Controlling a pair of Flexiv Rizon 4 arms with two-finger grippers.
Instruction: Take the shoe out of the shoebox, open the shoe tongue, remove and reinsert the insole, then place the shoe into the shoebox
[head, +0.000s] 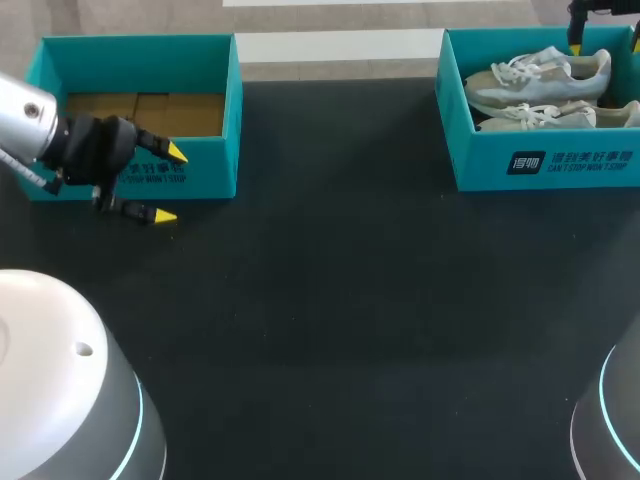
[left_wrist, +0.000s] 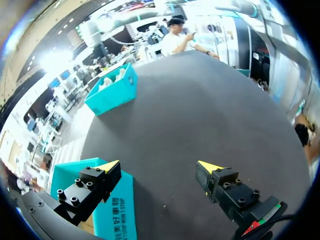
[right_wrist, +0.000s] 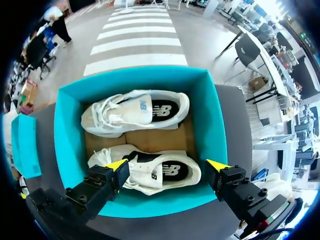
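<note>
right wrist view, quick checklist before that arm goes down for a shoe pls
1. Right gripper fingers open: ok, spread wide, holding nothing.
2. Lined up over a target: ok, it hangs above the near shoe in the shoebox.
3. Shoes separate: ok, the second shoe lies beside it, not on top.
4. Left gripper out of the way: ok, open, by the other shoebox, far off to the side.
5. Height left above the near shoe: cannot tell.

Silver left arm (head: 22, 118), black bolted fingers (left_wrist: 87, 190), yellow tips (left_wrist: 210, 166)
</note>
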